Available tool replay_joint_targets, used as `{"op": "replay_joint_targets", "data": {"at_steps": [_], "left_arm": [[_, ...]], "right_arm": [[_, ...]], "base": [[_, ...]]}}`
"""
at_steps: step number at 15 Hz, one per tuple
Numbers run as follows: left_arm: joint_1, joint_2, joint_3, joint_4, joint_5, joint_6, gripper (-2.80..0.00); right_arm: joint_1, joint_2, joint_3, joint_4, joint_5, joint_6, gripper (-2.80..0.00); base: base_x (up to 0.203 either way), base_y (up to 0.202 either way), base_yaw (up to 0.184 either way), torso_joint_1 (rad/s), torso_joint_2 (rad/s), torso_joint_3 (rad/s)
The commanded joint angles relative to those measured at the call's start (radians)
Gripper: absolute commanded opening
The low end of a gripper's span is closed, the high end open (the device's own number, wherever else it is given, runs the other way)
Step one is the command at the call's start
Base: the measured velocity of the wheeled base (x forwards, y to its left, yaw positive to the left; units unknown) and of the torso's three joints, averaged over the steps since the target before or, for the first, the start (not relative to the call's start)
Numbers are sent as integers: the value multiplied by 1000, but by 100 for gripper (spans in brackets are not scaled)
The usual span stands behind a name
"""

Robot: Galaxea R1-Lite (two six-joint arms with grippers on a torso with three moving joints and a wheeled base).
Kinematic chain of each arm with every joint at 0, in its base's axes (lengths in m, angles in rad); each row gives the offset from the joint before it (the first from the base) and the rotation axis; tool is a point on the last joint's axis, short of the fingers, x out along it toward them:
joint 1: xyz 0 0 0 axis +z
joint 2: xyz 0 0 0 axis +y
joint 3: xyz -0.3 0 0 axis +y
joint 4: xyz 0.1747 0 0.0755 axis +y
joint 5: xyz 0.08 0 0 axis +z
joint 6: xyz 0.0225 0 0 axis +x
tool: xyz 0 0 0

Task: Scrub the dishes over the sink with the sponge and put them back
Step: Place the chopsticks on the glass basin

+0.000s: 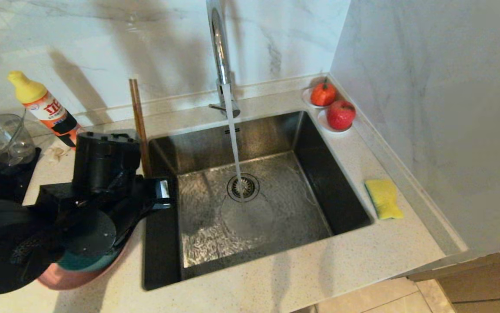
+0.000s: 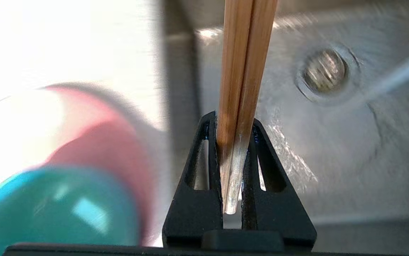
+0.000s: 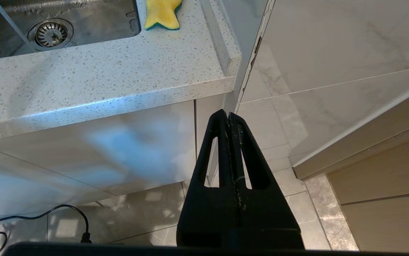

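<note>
a: which step r we on?

b: looks like the chopsticks (image 2: 243,71) go first. left gripper (image 2: 233,121) is clamped on the pair near one end, jaws nearly together w/ both sticks pinched between them. in the head view the sticks (image 1: 139,121) stand about upright at the sink's left edge, above the left arm.

a: over the sink yet?

b: at the rim, i'd say. wrist cam looks past the sticks to the sink (image 1: 319,174) floor and drain (image 2: 325,71). faucet (image 1: 219,48) is running, stream hits just by the strainer. sticks aren't under it.

a: plate and bowl?

b: pink plate (image 1: 80,274) on the counter left of the sink, teal bowl (image 1: 78,261) sitting in it, mostly hidden under the arm. not scrubbed yet by the look of it.

a: sponge?

b: sponge (image 1: 384,198) is on the counter right of the sink, well apart from the left arm, lying flat, yellow side up. green layer shows at its edge from the right wrist cam.

a: right arm?

b: parked in front of the cabinet, above counter level. right gripper (image 3: 231,117) fully closed, holding nothing.

a: so next?

b: my guess: bring the sticks out over the basin, toward the water, and the right arm has to come over and grab the sponge. thin sticks could slip or twist in that pinch, so keep the grip firm.
</note>
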Motion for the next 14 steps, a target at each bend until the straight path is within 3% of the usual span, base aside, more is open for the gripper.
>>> {"op": "replay_joint_targets", "data": {"at_steps": [1, 7, 10, 12, 14], "left_arm": [[0, -103, 32, -2, 16, -35, -280], [0, -230, 101, -2, 15, -61, -280], [-7, -204, 170, -6, 20, -52, -280], [-6, -222, 135, -10, 19, -53, -280], [-6, -223, 173, -17, 18, -53, -280]], "right_arm": [[0, 0, 0, -1, 0, 0, -280], [0, 0, 0, -1, 0, 0, -280], [0, 0, 0, -1, 0, 0, -280], [0, 0, 0, -1, 0, 0, -280], [0, 0, 0, 1, 0, 0, -280]], "base": [[0, 0, 0, 0, 0, 0], [0, 0, 0, 0, 0, 0], [0, 0, 0, 0, 0, 0], [0, 0, 0, 0, 0, 0], [0, 0, 0, 0, 0, 0]]}}
